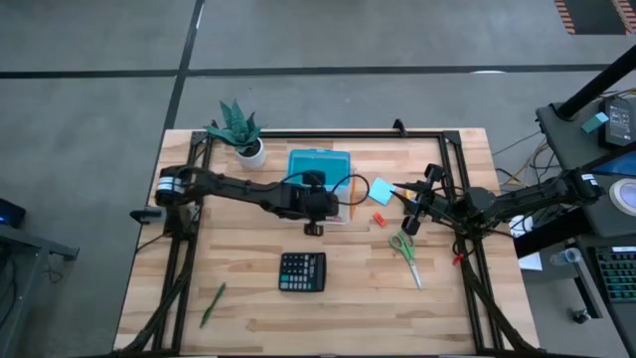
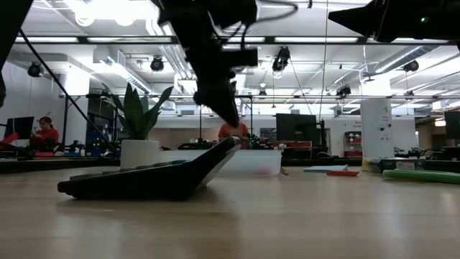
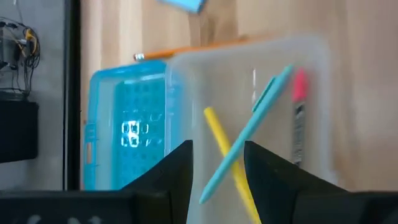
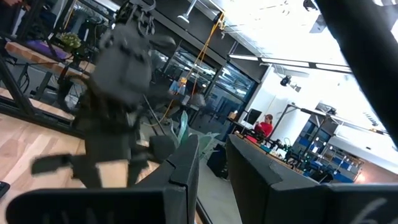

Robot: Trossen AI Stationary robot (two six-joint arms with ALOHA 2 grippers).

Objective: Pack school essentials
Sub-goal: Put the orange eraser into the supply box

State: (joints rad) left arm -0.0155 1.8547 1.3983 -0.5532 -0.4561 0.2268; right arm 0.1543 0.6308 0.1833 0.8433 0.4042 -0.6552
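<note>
Light plank-wood table [image 1: 248, 308] — translucent plastic box [image 3: 261, 93], glossy.

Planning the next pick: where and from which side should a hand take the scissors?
The scissors lie flat on the bare table, green handles toward the right hand, blades pointing toward the front edge. Best guess: come straight down from above and close across the narrow part just below the handles, fingers square to the blades. The loops are wide, and the blade tips are thin and may slip.
</note>
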